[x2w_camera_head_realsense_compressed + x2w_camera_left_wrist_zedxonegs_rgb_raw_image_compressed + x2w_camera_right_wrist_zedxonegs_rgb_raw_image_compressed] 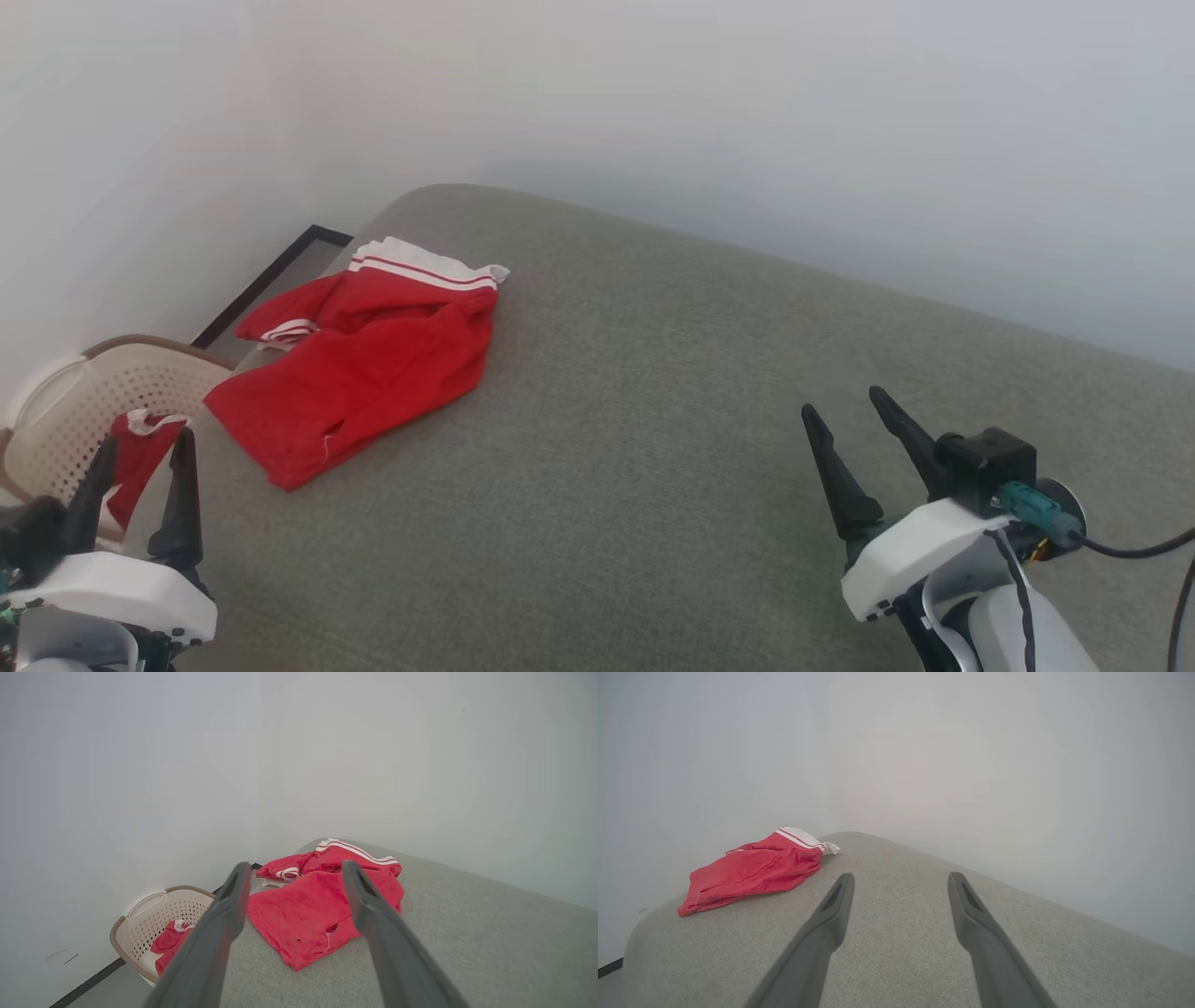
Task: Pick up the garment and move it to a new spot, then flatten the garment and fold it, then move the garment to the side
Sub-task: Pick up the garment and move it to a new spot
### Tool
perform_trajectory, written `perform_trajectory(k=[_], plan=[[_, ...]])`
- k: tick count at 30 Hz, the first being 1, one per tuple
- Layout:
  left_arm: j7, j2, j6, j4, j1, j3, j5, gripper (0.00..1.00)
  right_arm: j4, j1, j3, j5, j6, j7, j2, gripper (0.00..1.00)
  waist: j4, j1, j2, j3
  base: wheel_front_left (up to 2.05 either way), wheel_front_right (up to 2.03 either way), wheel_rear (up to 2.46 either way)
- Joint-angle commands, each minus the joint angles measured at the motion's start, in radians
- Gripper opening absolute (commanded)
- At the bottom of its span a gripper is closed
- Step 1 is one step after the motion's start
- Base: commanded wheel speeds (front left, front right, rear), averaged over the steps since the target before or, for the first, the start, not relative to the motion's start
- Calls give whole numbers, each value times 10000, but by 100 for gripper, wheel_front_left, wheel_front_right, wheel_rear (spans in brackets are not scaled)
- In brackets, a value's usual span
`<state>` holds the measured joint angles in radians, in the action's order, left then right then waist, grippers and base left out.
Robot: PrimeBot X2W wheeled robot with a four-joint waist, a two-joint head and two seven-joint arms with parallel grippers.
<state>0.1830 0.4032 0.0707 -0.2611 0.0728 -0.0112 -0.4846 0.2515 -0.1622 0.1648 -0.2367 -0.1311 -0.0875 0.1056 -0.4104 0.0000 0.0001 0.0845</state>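
Nearest you, both sets of jaws hang spread wide and empty above the near part of the grey upholstered cushion point(653, 420). The left jaws sit at the lower left over the cushion's left edge, the right jaws at the lower right. Neither touches any cloth.

Beyond them, the garment point(373, 364) lies crumpled in a loose heap on the cushion's far left part, close to its rounded corner. It is mostly red. A white sleeve with red striped trim is turned up at its far end, and no lettering shows.

By my reading, you are at the very start. The garment has not been picked up, so the move to a new spot, the flattening, the folding and the final shift aside all remain.

The garment sits ahead of the left jaws and a little to their right, near but clearly apart. In the left wrist view it lies straight along the line of the fingers point(219, 924). From the right jaws it is well apart, ahead and far to the left.

Farther left, off the cushion, a cream perforated laundry basket point(56, 392) stands on the floor with another red cloth point(135, 462) inside. Don't mistake that for your target. A plain pale wall point(747, 112) closes the scene behind.
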Motion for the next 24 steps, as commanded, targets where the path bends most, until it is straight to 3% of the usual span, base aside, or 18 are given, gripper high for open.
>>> perform_trajectory(k=[1,13,24], plan=[[-70,-18,-102,31,-6,-7,-60,100,31,-107,21,-59,7,-65,11,100,-104,0,-1,-31,0,0,0],[-440,99,21,-457,1010,62,-420,100,-110,-489,-213,216,7,70,46,100,10,0,-1,-862,0,0,0],[-518,571,509,-2836,3591,397,-987,100,-657,-1155,-629,946,7,366,-124,100,903,0,-1,-2478,0,0,0]])
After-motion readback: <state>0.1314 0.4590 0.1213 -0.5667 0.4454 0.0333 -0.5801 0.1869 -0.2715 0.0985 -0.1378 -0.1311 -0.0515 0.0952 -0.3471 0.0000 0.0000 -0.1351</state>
